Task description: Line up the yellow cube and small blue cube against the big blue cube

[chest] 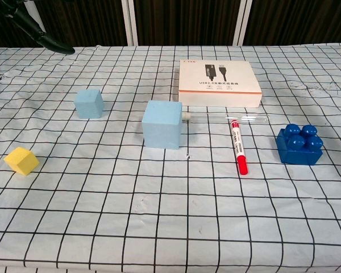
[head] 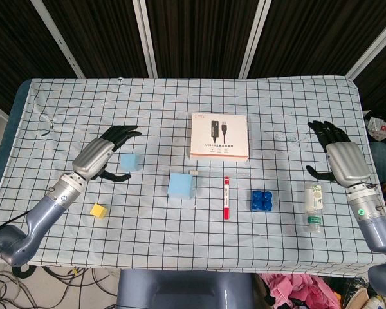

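Note:
The big light-blue cube point(head: 181, 185) point(chest: 162, 124) stands near the table's middle. The small light-blue cube point(head: 130, 161) point(chest: 89, 103) sits to its left, a gap apart. Further left and nearer the front lies the yellow cube point(head: 98, 210) point(chest: 21, 160), alone. My left hand point(head: 106, 154) hovers just left of the small blue cube with fingers spread and thumb low, holding nothing; its dark fingers point(chest: 45, 37) show at the chest view's top left. My right hand point(head: 338, 154) is open at the far right, away from all cubes.
A white cable box point(head: 219, 136) point(chest: 219, 83) lies behind the big cube. A red-capped pen point(head: 226, 198) point(chest: 238, 148), a clear tube point(chest: 253, 118) and a dark blue toy brick point(head: 261, 200) point(chest: 299, 145) lie to its right. A small bottle point(head: 314, 206) lies near my right hand.

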`<state>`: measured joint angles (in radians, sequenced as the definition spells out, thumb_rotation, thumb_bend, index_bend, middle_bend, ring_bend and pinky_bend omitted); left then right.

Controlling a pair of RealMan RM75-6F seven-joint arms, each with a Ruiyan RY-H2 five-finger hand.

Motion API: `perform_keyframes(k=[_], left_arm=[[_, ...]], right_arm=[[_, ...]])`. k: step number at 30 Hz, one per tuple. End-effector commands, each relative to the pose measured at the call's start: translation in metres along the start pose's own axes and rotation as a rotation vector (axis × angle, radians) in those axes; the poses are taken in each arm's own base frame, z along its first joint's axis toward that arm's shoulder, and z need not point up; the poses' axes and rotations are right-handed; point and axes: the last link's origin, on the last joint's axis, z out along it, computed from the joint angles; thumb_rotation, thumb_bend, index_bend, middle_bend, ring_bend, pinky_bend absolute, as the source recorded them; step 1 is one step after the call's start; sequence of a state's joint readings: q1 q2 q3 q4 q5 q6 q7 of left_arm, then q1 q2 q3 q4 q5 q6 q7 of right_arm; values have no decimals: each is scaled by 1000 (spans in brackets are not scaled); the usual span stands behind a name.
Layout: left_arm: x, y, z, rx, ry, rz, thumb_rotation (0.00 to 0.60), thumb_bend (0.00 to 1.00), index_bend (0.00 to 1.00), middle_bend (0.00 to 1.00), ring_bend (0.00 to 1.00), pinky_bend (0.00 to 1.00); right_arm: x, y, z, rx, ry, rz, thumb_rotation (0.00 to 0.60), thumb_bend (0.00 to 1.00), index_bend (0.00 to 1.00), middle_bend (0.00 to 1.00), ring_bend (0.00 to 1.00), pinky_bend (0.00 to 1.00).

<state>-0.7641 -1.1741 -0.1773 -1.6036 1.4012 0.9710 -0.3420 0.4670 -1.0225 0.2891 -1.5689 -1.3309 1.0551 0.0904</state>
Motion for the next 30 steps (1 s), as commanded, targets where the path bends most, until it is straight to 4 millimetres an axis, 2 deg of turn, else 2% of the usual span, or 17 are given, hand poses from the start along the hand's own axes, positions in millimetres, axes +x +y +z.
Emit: perform_keyframes(k=[1,13,20,25,29,30], left_arm=[[0,0,0,-1,-3,4,600,166,123,55,0,0],[4,5,-8,-22,2,62,600,166,123,55,0,0],[6,-3,-28,5,20,102,600,166,123,55,0,0],[12,-10,-48,40,48,201,600,166,124,55,0,0],[16,-16,-69,120,71,262,600,166,124,54,0,0],[16,-19,-75,148,74,276,600,165,124,54,0,0]], right_arm=[[0,-3,1,7,-2,1,600,220,0,41,0,107],[2,-11,-2,20,16,-10,600,220,0,41,0,107],[3,-10,-16,9,18,-15,600,219,0,41,0,107],[7,-3,-47,-23,29,-31,600,220,0,41,0,107],[4,6,-90,-67,79,-40,600,219,0,41,0,107],[0,10,-106,-85,91,-49,600,219,0,41,0,107]])
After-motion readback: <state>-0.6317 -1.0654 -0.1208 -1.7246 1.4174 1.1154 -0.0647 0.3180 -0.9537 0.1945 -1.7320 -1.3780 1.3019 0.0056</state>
